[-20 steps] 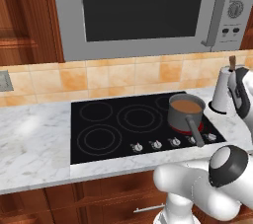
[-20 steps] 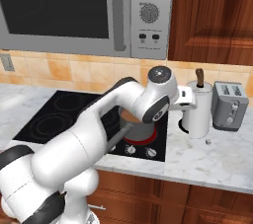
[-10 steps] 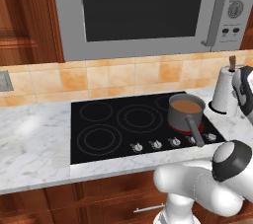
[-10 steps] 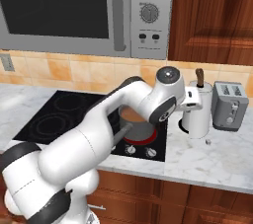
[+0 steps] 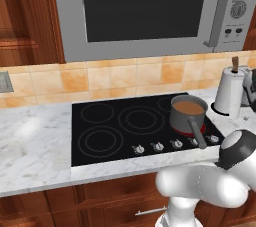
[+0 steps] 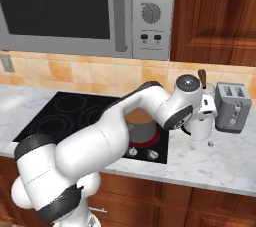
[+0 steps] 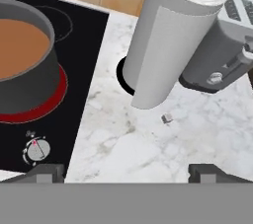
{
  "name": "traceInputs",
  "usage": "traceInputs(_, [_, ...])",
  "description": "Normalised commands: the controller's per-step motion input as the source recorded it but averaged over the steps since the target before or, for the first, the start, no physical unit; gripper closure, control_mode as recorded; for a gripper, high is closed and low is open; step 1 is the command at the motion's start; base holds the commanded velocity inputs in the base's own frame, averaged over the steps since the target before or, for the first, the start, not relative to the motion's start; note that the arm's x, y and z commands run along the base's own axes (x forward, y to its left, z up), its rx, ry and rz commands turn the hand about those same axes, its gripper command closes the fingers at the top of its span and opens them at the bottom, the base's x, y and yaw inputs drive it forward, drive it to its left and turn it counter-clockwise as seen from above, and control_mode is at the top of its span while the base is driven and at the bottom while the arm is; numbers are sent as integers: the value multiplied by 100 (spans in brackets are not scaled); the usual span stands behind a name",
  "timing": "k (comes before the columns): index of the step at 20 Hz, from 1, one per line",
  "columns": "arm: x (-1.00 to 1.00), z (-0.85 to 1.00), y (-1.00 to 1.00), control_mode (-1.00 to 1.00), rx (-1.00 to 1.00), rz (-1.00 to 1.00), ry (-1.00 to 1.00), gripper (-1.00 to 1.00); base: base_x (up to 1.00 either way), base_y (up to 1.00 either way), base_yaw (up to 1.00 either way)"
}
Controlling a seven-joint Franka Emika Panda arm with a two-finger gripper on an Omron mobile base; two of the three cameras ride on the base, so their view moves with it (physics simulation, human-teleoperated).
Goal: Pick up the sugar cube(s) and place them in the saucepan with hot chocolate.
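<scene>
One small pale sugar cube [image 7: 167,118] lies on the marble counter just in front of the paper-towel roll; it is also a tiny speck on the counter [image 6: 210,144] in the right base view. The grey saucepan [image 7: 22,65] with hot chocolate stands on a red-glowing burner at the left of the hand view, and on the hob's right side [image 5: 189,112] with its long handle pointing toward the front. My gripper [image 7: 128,172] hangs open above the counter, right of the pan, with nothing between its fingertips; the cube lies ahead of them. The hand [image 6: 209,114] hovers in front of the roll.
A white paper-towel roll [image 7: 168,40] stands upright on a dark base right behind the cube. A silver toaster [image 7: 222,45] sits to its right. Hob knobs [image 7: 35,150] line the black cooktop's front edge. A microwave [image 6: 100,6] hangs above.
My hand has swung right, away from the saucepan's side to the counter in front of the paper-towel roll. The jaws stayed open. The pan has not moved.
</scene>
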Motion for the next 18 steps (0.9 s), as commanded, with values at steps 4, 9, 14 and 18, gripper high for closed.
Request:
traceInputs(4, [8, -56, -31, -100, 0, 8, 7, -100, 0, 0, 0])
traceInputs(9, [30, -44, -18, -100, 0, 10, 8, -100, 0, 0, 0])
traceInputs(14, [42, -15, -12, -100, 0, 13, 15, -100, 0, 0, 0])
traceInputs(18, [14, -28, -28, -100, 0, 11, 10, -100, 0, 0, 0])
